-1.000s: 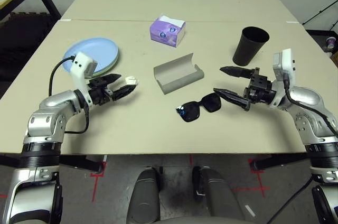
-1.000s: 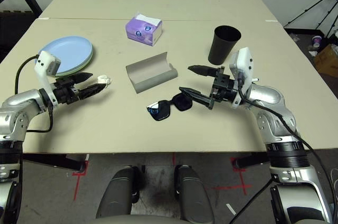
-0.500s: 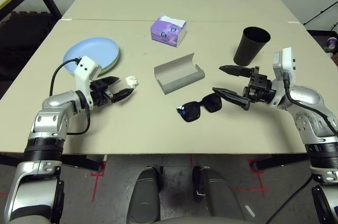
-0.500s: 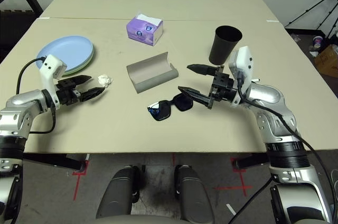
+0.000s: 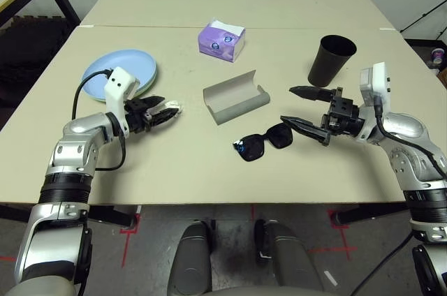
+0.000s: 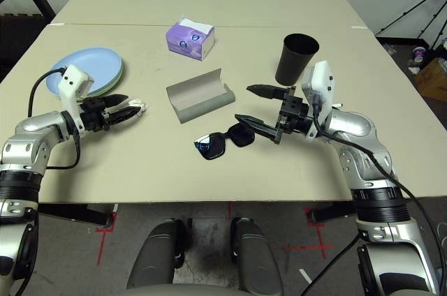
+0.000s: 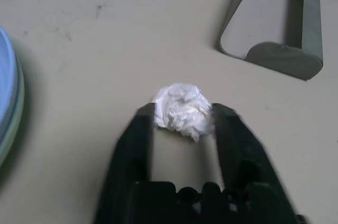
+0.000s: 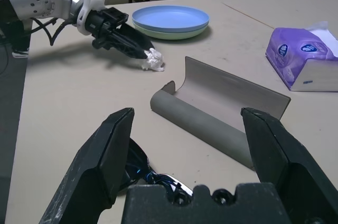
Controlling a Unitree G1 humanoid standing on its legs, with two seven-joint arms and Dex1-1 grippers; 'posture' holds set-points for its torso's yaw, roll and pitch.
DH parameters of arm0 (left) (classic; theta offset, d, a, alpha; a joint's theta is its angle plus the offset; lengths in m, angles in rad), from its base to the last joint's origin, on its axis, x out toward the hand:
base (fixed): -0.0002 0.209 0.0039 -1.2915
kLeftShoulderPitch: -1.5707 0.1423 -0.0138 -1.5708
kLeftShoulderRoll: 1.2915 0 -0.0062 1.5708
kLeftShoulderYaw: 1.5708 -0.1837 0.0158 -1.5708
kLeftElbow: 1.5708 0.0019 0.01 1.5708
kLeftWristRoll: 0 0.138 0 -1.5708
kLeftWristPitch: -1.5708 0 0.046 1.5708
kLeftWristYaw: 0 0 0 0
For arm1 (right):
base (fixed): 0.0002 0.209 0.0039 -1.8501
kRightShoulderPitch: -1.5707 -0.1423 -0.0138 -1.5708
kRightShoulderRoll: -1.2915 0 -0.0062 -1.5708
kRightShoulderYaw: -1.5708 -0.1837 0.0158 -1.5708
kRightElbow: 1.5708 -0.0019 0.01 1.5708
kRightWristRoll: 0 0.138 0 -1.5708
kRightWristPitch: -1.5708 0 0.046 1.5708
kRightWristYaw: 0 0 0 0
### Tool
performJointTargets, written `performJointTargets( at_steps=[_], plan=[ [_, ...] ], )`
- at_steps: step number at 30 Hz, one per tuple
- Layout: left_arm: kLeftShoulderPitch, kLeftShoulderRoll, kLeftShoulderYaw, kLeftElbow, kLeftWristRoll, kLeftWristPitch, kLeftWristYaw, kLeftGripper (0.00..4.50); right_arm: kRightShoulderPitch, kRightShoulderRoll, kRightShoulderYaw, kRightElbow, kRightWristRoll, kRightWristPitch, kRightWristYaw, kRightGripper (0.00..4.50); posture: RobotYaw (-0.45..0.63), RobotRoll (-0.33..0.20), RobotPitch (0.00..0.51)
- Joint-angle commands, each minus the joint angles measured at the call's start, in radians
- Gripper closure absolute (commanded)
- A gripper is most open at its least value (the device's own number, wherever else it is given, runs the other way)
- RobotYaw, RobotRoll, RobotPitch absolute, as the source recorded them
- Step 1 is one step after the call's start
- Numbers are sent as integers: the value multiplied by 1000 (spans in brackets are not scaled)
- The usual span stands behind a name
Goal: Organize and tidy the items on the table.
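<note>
- Beige table [image 5: 209, 170], second one butted behind; dark floor with red tape marks below.
- Blue plate [image 5: 122, 65] stacked on green one, far left.
- Purple tissue box [image 5: 221, 40] at back; black cup [image 5: 332, 59] right; grey case [image 5: 235, 97] lying open mid-table, sunglasses [image 5: 264, 142] just in front.
- Left gripper [image 7: 182, 123] now closing on tissue [image 7: 182, 109]; wide apart and short of it a second ago.
- Right gripper [image 5: 302, 107] spread wide near sunglasses, same as before.

The table [image 5: 209, 163] is seen from above by both eye views, facing forward and down. The crumpled tissue [image 7: 182, 109] is viewed closely from the left wrist. The right wrist view is directed low across the glasses case [image 8: 222, 115]; both are shared.
</note>
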Motion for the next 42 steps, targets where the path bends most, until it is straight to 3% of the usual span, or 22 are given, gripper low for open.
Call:
performJointTargets(
  at_steps=[1, 3, 15, 27, 36, 42],
  plan=[
    [1, 4, -14, 11, 12, 0, -20, 3651, 3, -7, 12, -10, -7, -3, -1, 0, -7, 0, 153],
    [2, 5, -14, 11, 12, 5, -24, 4474, 2, -7, 12, -9, -9, -4, -1, 0, -6, 0, 152],
    [-27, 14, 2, 8, 2, 31, -32, 4474, 5, -6, 10, -3, -14, -10, 3, 0, -8, 0, 152],
    [-134, 87, 141, -16, -52, 86, 30, 4474, 4, -2, 15, 7, -17, -19, 9, 0, -2, 0, 150],
    [-328, 90, 236, 377, 64, -186, 426, 4474, -7, 8, 37, 22, -24, -39, 15, 0, 14, 0, 146],
    [-365, 78, 219, 450, 62, -217, 426, 4474, 1, 0, 34, 15, -20, -39, 14, 0, -1, 0, 146]
  ],
)
